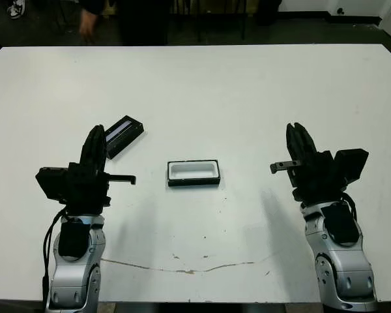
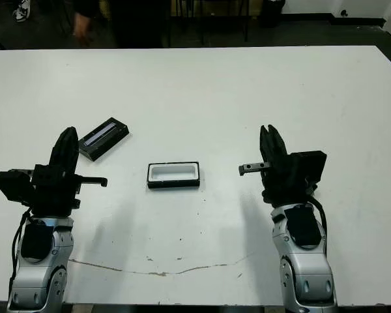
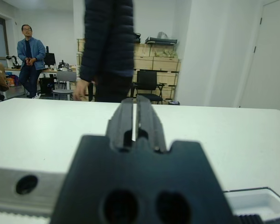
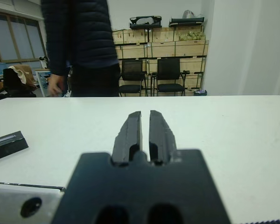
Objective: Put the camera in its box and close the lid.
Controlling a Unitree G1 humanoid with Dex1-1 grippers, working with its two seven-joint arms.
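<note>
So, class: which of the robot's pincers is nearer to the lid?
Left. The left pincer hovers right beside the lid, nearly overlapping its near end, while the right pincer sits far across the table, beyond the box.

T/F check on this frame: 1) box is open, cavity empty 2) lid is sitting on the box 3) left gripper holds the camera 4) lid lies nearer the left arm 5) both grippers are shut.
1) True. The box is open and its white cavity is bare.
2) False. The lid lies on the table, apart from the box.
3) False. The left gripper holds nothing; no camera is visible.
4) True.
5) True. The right gripper is shut too, holding nothing.
</note>
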